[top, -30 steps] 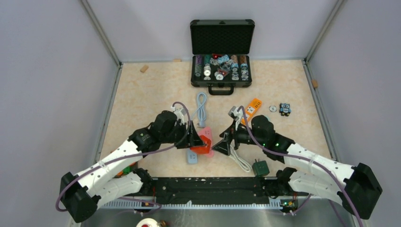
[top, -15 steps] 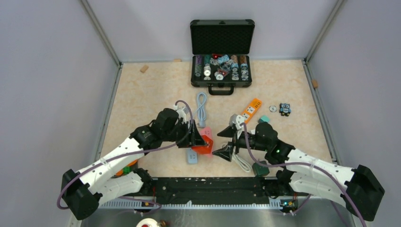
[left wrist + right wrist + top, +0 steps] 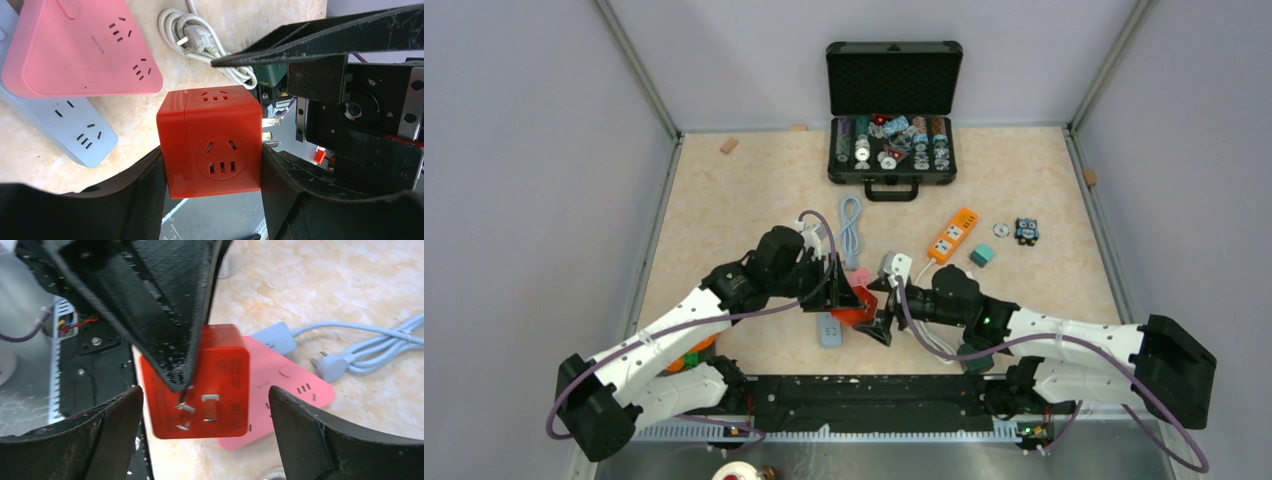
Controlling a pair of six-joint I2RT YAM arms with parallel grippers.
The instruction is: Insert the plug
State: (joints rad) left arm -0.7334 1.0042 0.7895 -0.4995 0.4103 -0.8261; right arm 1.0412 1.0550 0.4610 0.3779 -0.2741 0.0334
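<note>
Beige surface (image 3: 724, 200) carries the open black case (image 3: 893, 80) at its far edge. Near the middle of the near edge, beside the pink power strip (image 3: 75, 50), my left fingers (image 3: 135, 200) clamp the red cube plug (image 3: 210, 145). My right fingers (image 3: 320, 440) stand wide open just beside it, facing its prongs (image 3: 207, 407).

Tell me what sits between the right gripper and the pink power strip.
The red cube socket, clamped in the left gripper, prongs facing the right gripper. The right wrist view shows it before the pink power strip.
</note>
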